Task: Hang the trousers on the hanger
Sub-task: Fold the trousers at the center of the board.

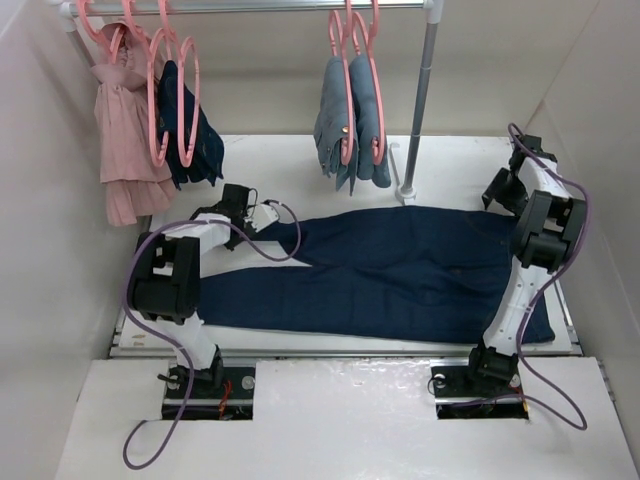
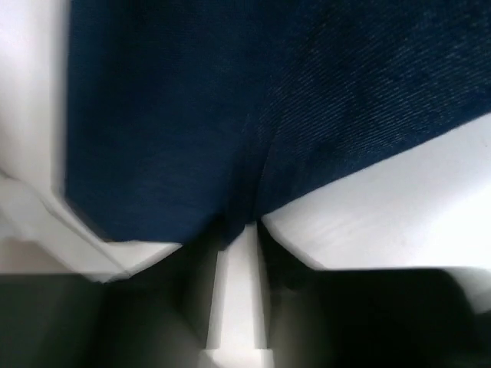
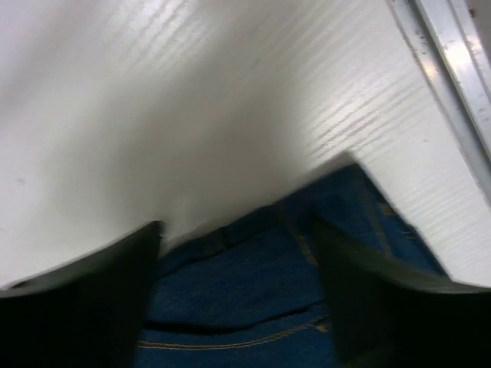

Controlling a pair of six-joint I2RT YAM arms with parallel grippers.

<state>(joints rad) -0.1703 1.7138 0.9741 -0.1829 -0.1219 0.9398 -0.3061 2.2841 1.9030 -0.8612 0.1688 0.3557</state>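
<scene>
Trousers [image 1: 400,270] lie flat across the worktop [image 1: 330,150], lengthways left to right. The waistband is at the right edge and the leg ends are toward the left edge. The near leg runs along the near edge.

Left gripper [image 1: 262,213] sits low at the far-left part of the worktop, right at the far leg's end. In the left wrist view it [image 2: 239,230] is at the edge of the dark denim [image 2: 268,100]. A narrow pale strip shows between the dark fingers [image 2: 192,307]. The picture is badly blurred, so I can't tell whether the jaws are gripping cloth or just parted a little. The fabric edge comes right up to the tips.

Right gripper [image 1: 498,195] is at the far-right corner, over the far corner of the waistband. The right wrist view shows it [image 3: 236,230] spread wide, with the fingers [image 3: 84,307] well apart and holding nothing. Waistband denim with orange-brown stitching [image 3: 245,291] lies between and below them, and bare white worktop lies beyond. Contact with the cloth isn't clear.

Pink hanger [image 1: 155,130] hangs on the rail [image 1: 250,5] above the far-left corner, well apart from the trousers. Next to it are a pink garment [image 1: 125,130] and a small dark navy garment [image 1: 205,140]. Light blue jeans [image 1: 335,120] hang on more pink hangers above the middle of the far edge, next to the upright pole [image 1: 425,100].
</scene>
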